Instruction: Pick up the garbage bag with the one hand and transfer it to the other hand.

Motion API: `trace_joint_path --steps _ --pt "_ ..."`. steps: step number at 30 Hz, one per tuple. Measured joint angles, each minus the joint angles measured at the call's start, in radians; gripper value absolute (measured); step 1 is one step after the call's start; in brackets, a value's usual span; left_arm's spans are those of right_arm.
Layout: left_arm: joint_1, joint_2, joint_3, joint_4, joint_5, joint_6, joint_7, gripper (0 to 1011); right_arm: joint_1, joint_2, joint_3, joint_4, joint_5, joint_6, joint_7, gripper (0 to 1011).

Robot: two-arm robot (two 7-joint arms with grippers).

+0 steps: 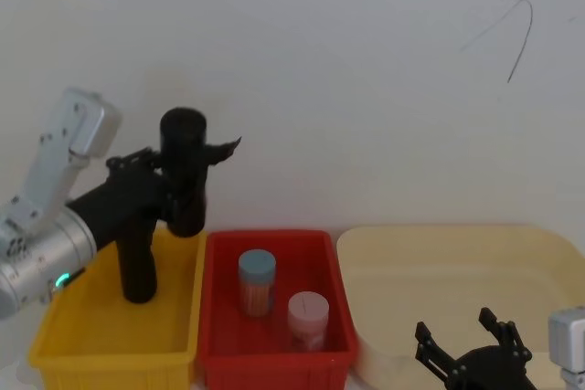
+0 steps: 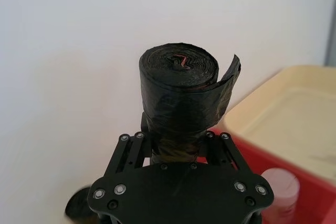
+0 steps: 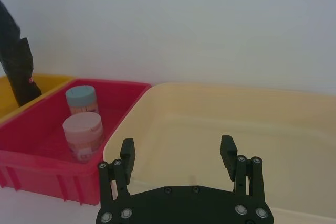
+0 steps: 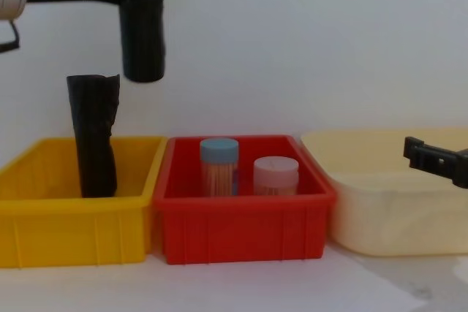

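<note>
The left tool (image 2: 175,141) is clamped on the bag (image 1: 183,139), one finger on each side of the roll, and holds it upright in the air. In the chest view the bag hangs well above the right end of the yellow bin (image 4: 73,228), touching nothing below. Its lower part sticks out free under the fingers. A loose flap (image 1: 225,145) juts from its top edge, on the side toward the red bin (image 4: 245,228).

A second roll (image 4: 93,137), slimmer, stands in the yellow bin and is not the one wanted. Two jars (image 4: 219,166) sit side by side in the red bin.

The right tool (image 3: 177,149) is low over the near part of the tray (image 4: 380,217), well apart from the bag. Its fingers are spread wide with nothing between them.

The pick-up looks done, and the handover is the step now in hand, with the two tools not yet brought together. The next move calls for the right tool to rise and cross over the red bin, or for the left arm to carry the bag toward it. The open fingers should then straddle the free lower part, clear of the left fingers. The roll looks soft, so the right tool should probably close fully before the left lets go. The jars below are worth a wide berth.
</note>
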Motion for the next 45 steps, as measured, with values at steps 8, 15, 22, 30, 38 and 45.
trace_joint_path --steps 8,15,22,30,38,45 --pt "-0.065 0.013 0.027 0.021 -0.077 0.016 -0.081 435 0.000 0.000 0.000 0.000 0.000 0.000 0.000 1004" --pt "-0.128 0.016 0.070 0.074 -0.143 0.028 -0.153 435 0.002 0.000 0.003 -0.002 -0.002 0.004 0.006 1004" --pt "-0.198 0.003 0.128 0.152 -0.197 0.030 -0.222 435 0.011 0.013 0.009 -0.018 -0.001 0.032 0.040 1004" --pt "-0.282 -0.025 0.207 0.263 -0.242 0.004 -0.299 435 0.036 0.036 0.021 -0.048 0.028 0.095 0.097 1004" --pt "-0.331 -0.040 0.263 0.334 -0.273 -0.022 -0.341 435 0.074 0.043 0.031 -0.060 0.064 0.155 0.133 1004" --pt "-0.361 -0.042 0.305 0.371 -0.299 -0.039 -0.369 435 0.117 0.036 0.040 -0.057 0.101 0.205 0.150 1005"
